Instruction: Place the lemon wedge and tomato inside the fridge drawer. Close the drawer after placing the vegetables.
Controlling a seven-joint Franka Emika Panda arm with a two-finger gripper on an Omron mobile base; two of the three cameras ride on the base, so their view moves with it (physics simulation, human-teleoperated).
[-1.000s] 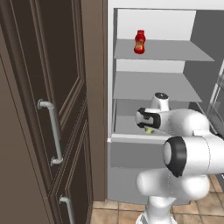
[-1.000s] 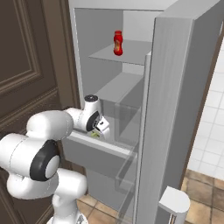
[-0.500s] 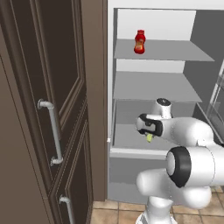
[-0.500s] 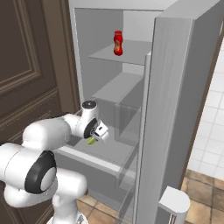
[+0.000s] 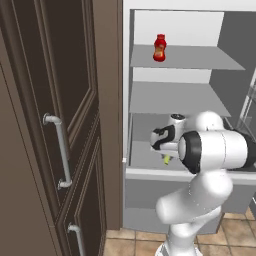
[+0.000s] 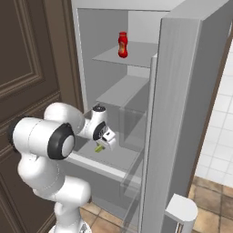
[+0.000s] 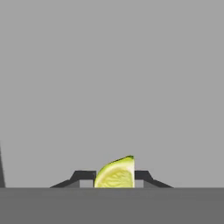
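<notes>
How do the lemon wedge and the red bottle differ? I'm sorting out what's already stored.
The lemon wedge is yellow-green and tiny; the red bottle is red and clearly bigger. The wedge is clamped in the shut pincer, off any surface; the bottle stands upright on the top shelf. The wedge hangs low, over the open drawer; the bottle sits high. Both are within the open fridge.
</notes>
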